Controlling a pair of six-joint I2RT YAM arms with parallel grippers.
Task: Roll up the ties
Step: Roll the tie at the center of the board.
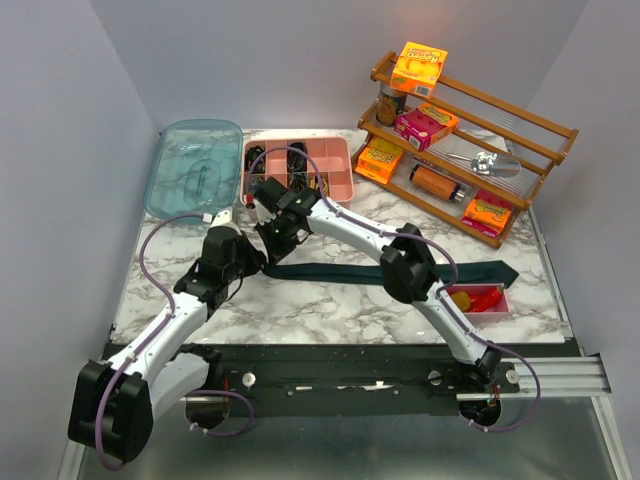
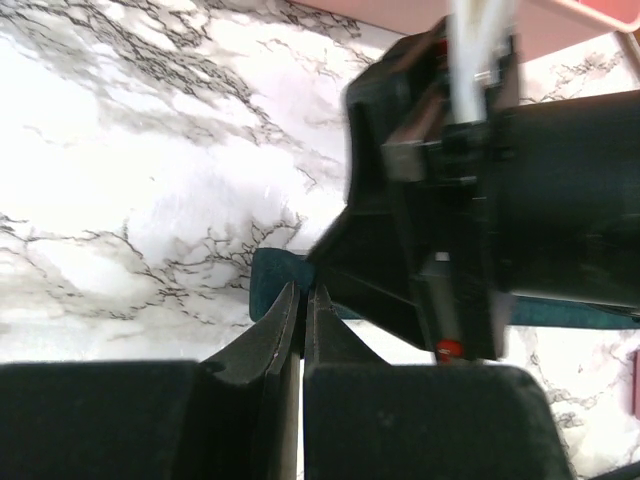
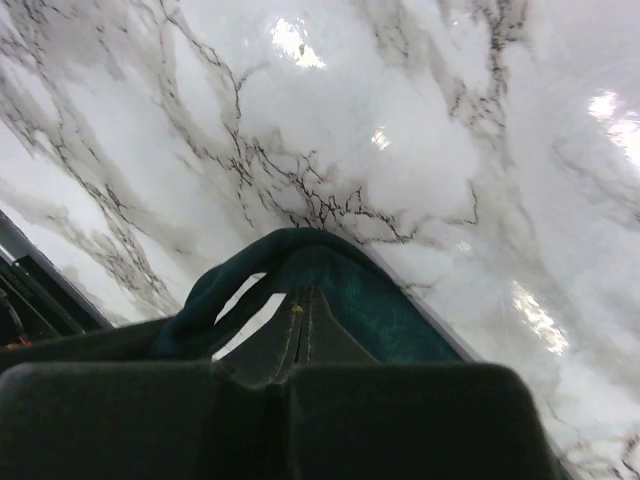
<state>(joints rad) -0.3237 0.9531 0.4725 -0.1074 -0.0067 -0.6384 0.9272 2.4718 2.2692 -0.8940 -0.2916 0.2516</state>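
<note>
The tie crosses mid-table; left jaws clamp its looped left end, right jaws closed just beside.

Table: white marble, grey-veined.
Lid: clear teal, far left.
Organiser: pink, compartmented, beside lid.
Rack: wooden, tiered, far right; bears orange boxes.
Small tray: pink, near right edge.

Bright, even overhead light is filling the top view, casting only soft shadows under the arms on the marble bench. In both wrist views glare is bleaching the bench, with hot spots in the right one. The right arm is smearing with blur. The left end effector and right end effector are looking dark and unfocused.
</note>
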